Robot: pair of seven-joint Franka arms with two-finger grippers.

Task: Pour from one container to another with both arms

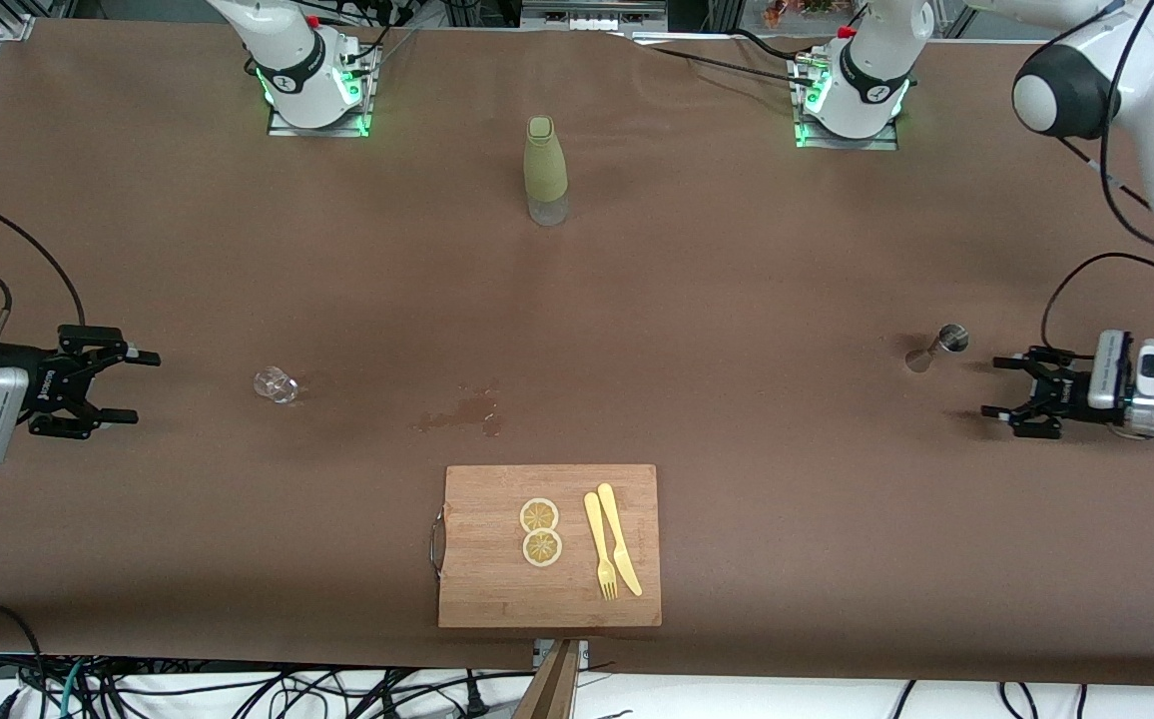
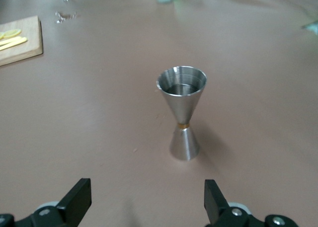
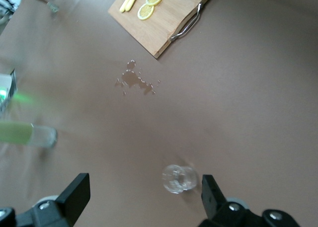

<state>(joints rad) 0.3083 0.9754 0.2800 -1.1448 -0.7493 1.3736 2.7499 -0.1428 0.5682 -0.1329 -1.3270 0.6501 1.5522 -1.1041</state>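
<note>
Fingers: left gripper (image 1: 998, 396) wide, empty; right gripper (image 1: 128, 387) wide, empty | jigger (image 1: 938, 347) upright, left's 10 o'clock | cup (image 1: 276, 384) right's 3 o'clock

High front camera faces arms; wrist cameras share spill (image 1: 459, 411).

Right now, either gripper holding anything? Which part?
Nothing held. Left gripper is open beside the upright jigger, not touching it. Right gripper is open beside the glass cup, apart from it.
</note>
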